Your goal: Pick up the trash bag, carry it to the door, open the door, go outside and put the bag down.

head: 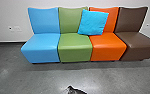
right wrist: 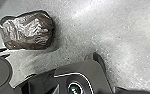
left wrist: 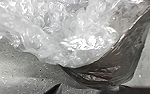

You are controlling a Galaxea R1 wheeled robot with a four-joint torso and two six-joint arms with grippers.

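Observation:
At the bottom edge of the head view, the dark top of what looks like the trash bag (head: 76, 90) shows above the grey floor. Close up in the left wrist view is the bag (left wrist: 116, 62), dark and shiny, with crumpled clear bubble-wrap-like plastic (left wrist: 86, 42) at it. The right wrist view has the dark, wrinkled bag (right wrist: 28, 31) in its upper left, over the speckled floor. The right gripper is empty; whether the left one holds the bag cannot be made out.
Blue (head: 42, 41), green (head: 74, 46), orange (head: 107, 47) and brown (head: 136, 42) seats stand in a row against a white wall (head: 9, 15). A bright blue cushion (head: 93, 22) leans on the backrests of the green and orange ones. Grey floor (head: 28, 77) lies before them.

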